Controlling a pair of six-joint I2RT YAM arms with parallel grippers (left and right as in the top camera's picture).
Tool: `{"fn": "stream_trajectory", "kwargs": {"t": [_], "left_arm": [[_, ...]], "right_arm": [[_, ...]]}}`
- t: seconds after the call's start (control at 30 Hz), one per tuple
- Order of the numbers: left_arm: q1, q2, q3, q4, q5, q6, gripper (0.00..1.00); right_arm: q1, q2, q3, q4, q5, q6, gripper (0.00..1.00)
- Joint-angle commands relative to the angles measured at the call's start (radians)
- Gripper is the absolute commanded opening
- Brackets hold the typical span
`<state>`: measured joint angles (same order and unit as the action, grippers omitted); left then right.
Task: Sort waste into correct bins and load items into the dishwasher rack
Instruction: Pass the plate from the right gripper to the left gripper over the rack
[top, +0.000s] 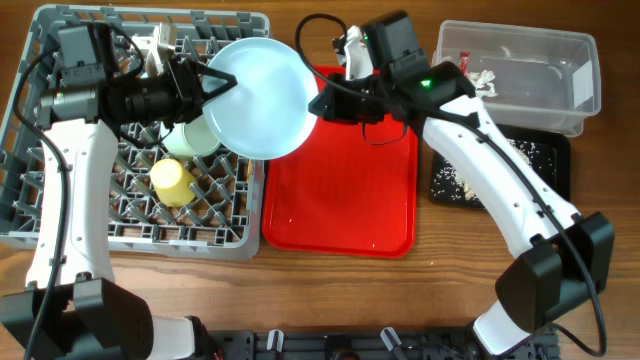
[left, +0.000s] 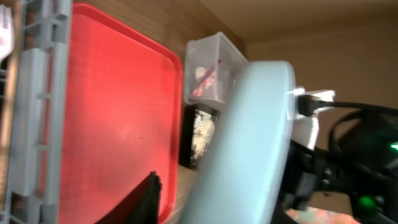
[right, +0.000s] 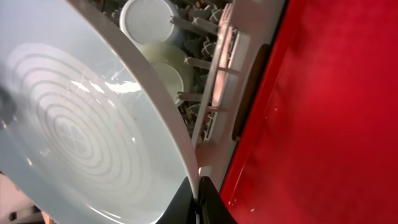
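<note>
The round pale blue plate (top: 262, 95) hangs tilted over the right edge of the grey dishwasher rack (top: 130, 245). My right gripper (top: 318, 105) is shut on its right rim, and the clamped jaws show in the right wrist view (right: 199, 199). My left gripper (top: 215, 85) is open at the plate's left edge; in the left wrist view (left: 205, 190) one finger stands apart from the plate (left: 249, 155). In the rack are the yellow cup (top: 172, 180), the pale green bowl (top: 190, 138) and the white fork (top: 155, 50). A small pale saucer (right: 146, 18) sits by the bowl (right: 165, 68).
The red serving tray (top: 345, 200) lies bare between the rack and the bins. The clear tub (top: 520, 75) at the back right holds the white napkin (top: 483, 80). The black tray (top: 500, 170) in front of it holds beige crumbs.
</note>
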<state>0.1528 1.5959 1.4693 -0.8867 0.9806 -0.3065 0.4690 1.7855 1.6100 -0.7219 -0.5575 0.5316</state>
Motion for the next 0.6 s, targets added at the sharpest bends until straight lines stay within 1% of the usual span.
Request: {"fn": "stream_trajectory", "kwargs": {"t": [0.0,0.03,0.1,0.23,0.27,0.3,0.33,0.47,0.53,0.57], "left_arm": [[0.0,-0.01,0.005,-0.005,-0.06,0.016,0.18],[0.0,-0.01,0.005,-0.004,-0.071,0.016,0.12],[0.0,-0.01,0.005,-0.004,-0.137,0.015,0.05],[0.0,-0.01,0.005,-0.004,-0.332,0.015,0.04],[0.0,-0.01,0.005,-0.004,-0.369,0.015,0.04],[0.0,-0.01,0.005,-0.003,-0.396,0.015,0.04],[0.0,-0.01,0.005,0.0,-0.444,0.015,0.04],[0.001,-0.01,0.005,0.021,-0.581,0.015,0.04],[0.001,-0.01,0.005,0.043,-0.657,0.015,0.04],[0.001,-0.01,0.005,0.054,-0.678,0.015,0.04]], "right_arm": [[0.02,-0.011,0.0,0.018,-0.027,0.021,0.04],[0.023,-0.011,0.0,0.022,-0.027,0.021,0.04],[0.026,-0.011,0.0,0.031,-0.026,0.021,0.04],[0.025,-0.011,0.0,0.034,-0.018,0.02,0.05],[0.025,-0.011,0.0,0.034,-0.018,0.018,0.07],[0.025,-0.011,0.0,0.033,-0.015,0.018,0.1],[0.024,-0.011,0.0,0.031,-0.008,0.017,0.17],[0.019,-0.011,0.0,0.024,0.011,-0.009,0.39],[0.01,-0.011,0.0,0.017,0.011,-0.009,0.43],[0.003,-0.011,0.0,0.009,0.012,-0.011,0.43]]}}
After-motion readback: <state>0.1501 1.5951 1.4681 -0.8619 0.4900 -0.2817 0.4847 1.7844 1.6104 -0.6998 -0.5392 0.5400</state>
